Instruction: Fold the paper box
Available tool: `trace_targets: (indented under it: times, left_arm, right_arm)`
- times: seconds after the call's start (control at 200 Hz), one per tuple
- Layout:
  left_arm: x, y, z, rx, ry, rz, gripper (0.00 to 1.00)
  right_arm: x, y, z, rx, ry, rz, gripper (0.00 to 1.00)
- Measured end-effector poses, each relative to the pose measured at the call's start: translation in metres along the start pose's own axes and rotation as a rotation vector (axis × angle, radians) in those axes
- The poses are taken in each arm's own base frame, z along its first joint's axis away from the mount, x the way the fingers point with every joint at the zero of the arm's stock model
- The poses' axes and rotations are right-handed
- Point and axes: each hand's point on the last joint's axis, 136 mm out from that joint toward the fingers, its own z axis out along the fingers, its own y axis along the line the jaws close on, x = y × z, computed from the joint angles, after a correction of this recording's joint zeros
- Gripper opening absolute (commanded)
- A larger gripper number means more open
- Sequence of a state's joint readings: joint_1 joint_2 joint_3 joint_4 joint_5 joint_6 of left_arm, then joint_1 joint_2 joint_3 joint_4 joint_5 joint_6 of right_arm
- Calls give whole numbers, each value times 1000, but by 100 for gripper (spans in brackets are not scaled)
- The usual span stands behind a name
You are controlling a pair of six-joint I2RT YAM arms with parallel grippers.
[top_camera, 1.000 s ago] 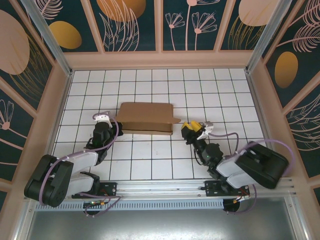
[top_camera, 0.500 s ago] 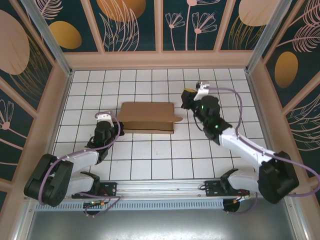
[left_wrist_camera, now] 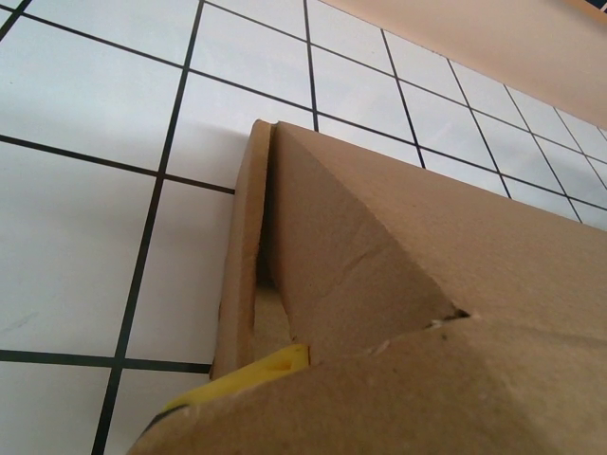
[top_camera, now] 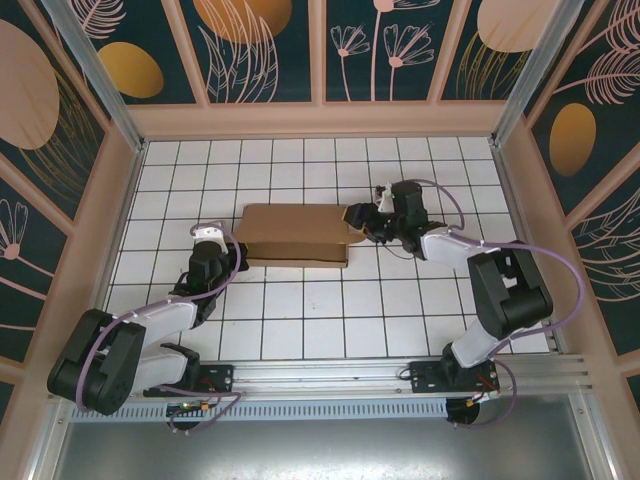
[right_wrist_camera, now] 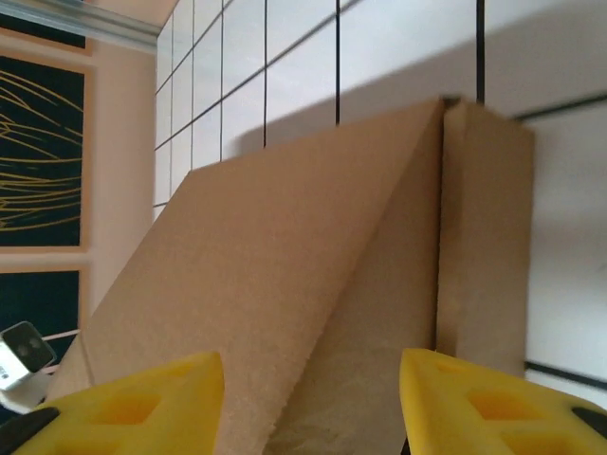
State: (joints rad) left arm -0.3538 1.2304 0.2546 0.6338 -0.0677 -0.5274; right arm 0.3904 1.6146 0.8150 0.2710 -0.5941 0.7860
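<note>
The paper box (top_camera: 295, 233) lies as a slim brown cardboard mailer on the white gridded table, and a small flap sticks out at its right end (top_camera: 352, 238). My left gripper (top_camera: 215, 241) is at the box's left end, shut on an end flap. In the left wrist view one yellow fingertip (left_wrist_camera: 273, 366) pokes out from under the cardboard (left_wrist_camera: 408, 284). My right gripper (top_camera: 362, 220) is at the box's right end and open. Its two yellow fingertips (right_wrist_camera: 142, 408) stand wide apart, with the box's end panel (right_wrist_camera: 313, 284) between them.
The white tiled table (top_camera: 400, 300) is boxed in by peach walls (top_camera: 320, 118) at the back and on both sides. A metal rail (top_camera: 330, 375) with the arm bases runs along the near edge. Open tiles lie in front of and behind the box.
My right arm swung from the near right of the table out behind the box, then onto its right end, jaws closing and opening again. The left arm and the box stayed put.
</note>
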Motion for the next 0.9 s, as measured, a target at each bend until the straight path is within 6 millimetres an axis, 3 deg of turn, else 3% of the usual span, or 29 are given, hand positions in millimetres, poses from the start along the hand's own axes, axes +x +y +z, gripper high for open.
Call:
trace_targets:
  times: [0.09,0.26,0.425,0.661,0.901]
  left_arm:
    - [0,-1,0,4,2,0,3]
    - [6,-1,1,9,28,-33,27]
    - [14,-1,-1,11,68,-98,39]
    - [6,-7,-18,45,42,-195,43]
    - [9,-2,-37,28,52,-240,38]
  right_arm:
    - [9,2,7,-26,39,18,50]
    - [19,-3,17,16,61,-29,40]
    - [17,-13,19,83,31,-95,38]
    - [8,-27,17,158,-21,-147,40]
    - [1,-30,14,212,-39,-188,48]
